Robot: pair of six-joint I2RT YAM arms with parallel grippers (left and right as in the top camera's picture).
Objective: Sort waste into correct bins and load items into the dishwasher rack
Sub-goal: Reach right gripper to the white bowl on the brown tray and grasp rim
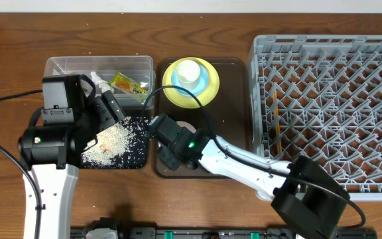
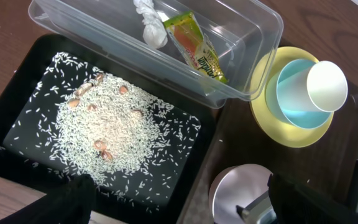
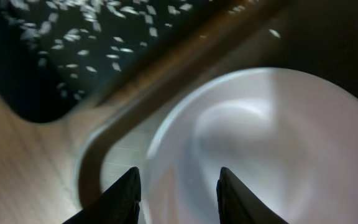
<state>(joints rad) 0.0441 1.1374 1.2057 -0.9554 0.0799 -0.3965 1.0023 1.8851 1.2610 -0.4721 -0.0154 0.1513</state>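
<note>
Two pincers under inspection. Finds left pincer (image 2: 188,202) spread wide, gripping nothing, hanging above glossy black tray (image 2: 185,177). Records rice grains (image 2: 114,127) heaped in that tray, a few pinkish bits among them. Finds right pincer (image 3: 179,196) parted, fingers (image 3: 122,194) astride rim of white bowl (image 3: 272,143) on brown serving tray (image 1: 234,99); cannot tell whether touching, view blurred. Locates crumpled paper scrap (image 2: 151,25) and snack wrapper (image 2: 197,46) inside clear tub (image 2: 247,50), just behind black tray. Locates white cup (image 2: 326,86) in blue bowl (image 2: 291,102) on yellow plate (image 2: 269,121), same serving tray. Notes dishwasher rack (image 1: 330,106) at right on wooden surface (image 1: 197,36), just beside serving tray.
</note>
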